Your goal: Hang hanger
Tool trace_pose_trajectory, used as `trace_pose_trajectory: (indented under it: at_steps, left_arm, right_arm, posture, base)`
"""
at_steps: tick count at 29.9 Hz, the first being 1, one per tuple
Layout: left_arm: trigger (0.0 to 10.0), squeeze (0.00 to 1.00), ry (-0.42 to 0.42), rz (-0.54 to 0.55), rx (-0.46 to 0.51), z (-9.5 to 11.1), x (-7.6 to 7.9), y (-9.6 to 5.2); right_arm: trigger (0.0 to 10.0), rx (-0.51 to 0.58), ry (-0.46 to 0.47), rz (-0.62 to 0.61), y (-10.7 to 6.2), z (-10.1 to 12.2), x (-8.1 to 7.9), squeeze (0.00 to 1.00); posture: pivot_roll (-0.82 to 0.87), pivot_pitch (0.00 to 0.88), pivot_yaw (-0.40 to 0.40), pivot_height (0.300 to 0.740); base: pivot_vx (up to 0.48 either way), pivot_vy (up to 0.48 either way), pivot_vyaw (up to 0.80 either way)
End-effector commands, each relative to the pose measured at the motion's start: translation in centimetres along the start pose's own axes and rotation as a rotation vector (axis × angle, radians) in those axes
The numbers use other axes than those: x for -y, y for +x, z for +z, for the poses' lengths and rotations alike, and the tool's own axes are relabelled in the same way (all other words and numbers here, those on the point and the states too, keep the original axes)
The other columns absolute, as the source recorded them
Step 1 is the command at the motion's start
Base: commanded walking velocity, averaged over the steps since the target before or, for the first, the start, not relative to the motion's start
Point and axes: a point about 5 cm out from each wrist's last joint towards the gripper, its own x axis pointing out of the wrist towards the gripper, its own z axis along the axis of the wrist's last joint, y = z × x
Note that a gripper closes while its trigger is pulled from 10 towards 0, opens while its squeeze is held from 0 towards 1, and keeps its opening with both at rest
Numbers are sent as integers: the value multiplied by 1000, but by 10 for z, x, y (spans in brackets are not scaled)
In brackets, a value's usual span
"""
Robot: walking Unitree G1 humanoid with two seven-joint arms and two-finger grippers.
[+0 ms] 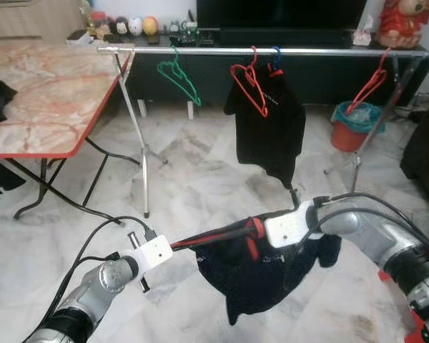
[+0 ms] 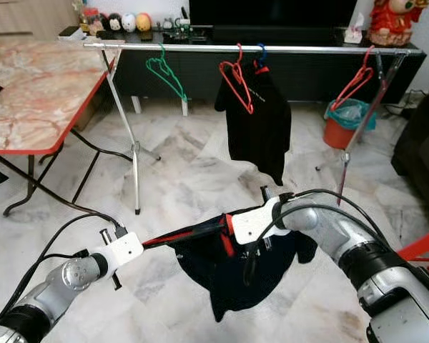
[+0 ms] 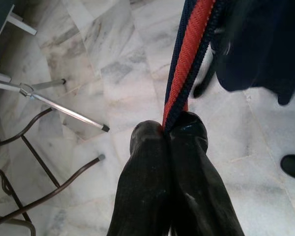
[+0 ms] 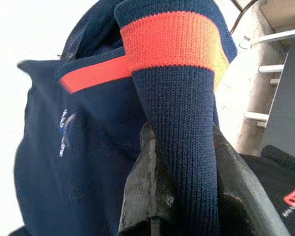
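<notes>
We hold the dark shirt [image 1: 261, 275] stretched between both clamped grippers, left gripper [image 3: 168, 135] pinching its striped collar [image 3: 189, 54], right gripper [image 4: 179, 147] gripping the collar too; a thin pinch might slip, dropping it short of the rail [image 1: 272, 51].

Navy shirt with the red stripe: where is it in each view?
Left eye: navy shirt low centre, stretched between left gripper and right gripper.
Right eye: low centre.
Left wrist: striped edge pinched.
Right wrist: collar between fingers.
Shared landmark: clothes rail.
</notes>
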Motion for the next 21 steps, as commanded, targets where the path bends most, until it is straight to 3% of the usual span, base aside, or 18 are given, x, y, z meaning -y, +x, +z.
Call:
trace_pose_trajectory:
  at_steps: [1,4,6,10,12,14,21]
  left_arm:
    - [10000,0,-52,-10,-314,-72,4,-28]
    - [10000,0,-49,-15,-318,-72,5,-28]
    - [10000,0,-51,-17,-318,-73,5,-28]
    - [10000,0,-45,-42,-322,-74,8,-30]
    - [10000,0,-41,-48,-328,-76,9,-30]
    - [10000,0,-39,-49,-329,-76,9,-30]
    - [10000,0,-45,-7,-296,-69,2,-27]
  right_arm:
    - [10000,-205,108,-49,-36,-46,6,0]
    - [10000,-267,40,40,-40,-52,-5,0]
    - [10000,-309,23,30,-44,-56,-3,0]
    - [10000,-305,17,24,-47,-54,2,0]
    - [10000,-309,-52,134,-52,-53,-6,0]
    - [10000,-317,-71,141,-52,-54,-6,0]
    - [10000,-276,-25,104,-45,-49,-5,0]
  posture:
    - [45,0,36,740]
    - [48,0,36,740]
    - [47,0,38,740]
    - [48,0,39,740]
    - [48,0,40,740]
    - [48,0,40,740]
    - [49,0,41,740]
  base:
    - [0,0,0]
    - [0,0,0]
    - [0,0,0]
    - [0,0,0]
    - [0,0,0]
    - [0,0,0]
    - [0,0,0]
